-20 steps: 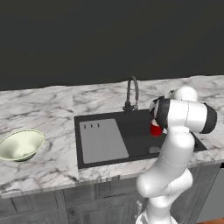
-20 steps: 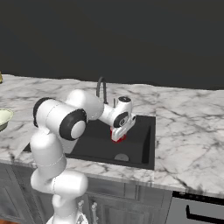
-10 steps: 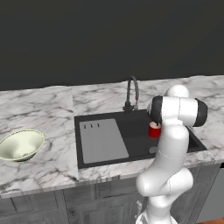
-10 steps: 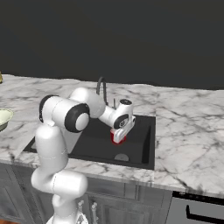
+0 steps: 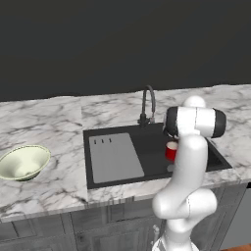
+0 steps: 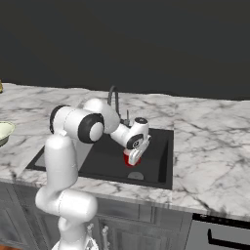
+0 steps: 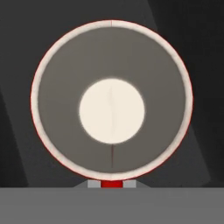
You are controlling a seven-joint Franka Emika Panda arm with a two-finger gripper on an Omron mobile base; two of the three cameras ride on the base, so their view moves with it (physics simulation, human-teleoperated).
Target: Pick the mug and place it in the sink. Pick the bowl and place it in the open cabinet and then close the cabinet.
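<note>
My gripper [image 6: 132, 155] reaches down into the black sink [image 6: 159, 161] and is shut on the small red mug [image 6: 130, 159]. The mug [image 5: 171, 151] hangs upright low inside the basin [image 5: 153, 163], just above its floor near the round drain [image 6: 135, 175]. In the hand view I look straight down into the mug [image 7: 111, 100], with its pale inside and red handle pinched at my gripper [image 7: 111, 184]. The pale cream-green bowl [image 5: 23, 162] sits on the counter far to the left, its edge also showing as the bowl [image 6: 3, 132]. The cabinet is out of view.
A dark curved faucet [image 5: 148, 104] rises behind the basin. The grey ribbed drainboard [image 5: 115, 158] covers the sink's left half. Marble counter [image 6: 210, 146] runs to both sides, with lower cabinet doors [image 5: 98, 230] beneath.
The arm has lowered the mug deeper into the sink. The bowl has not moved.
</note>
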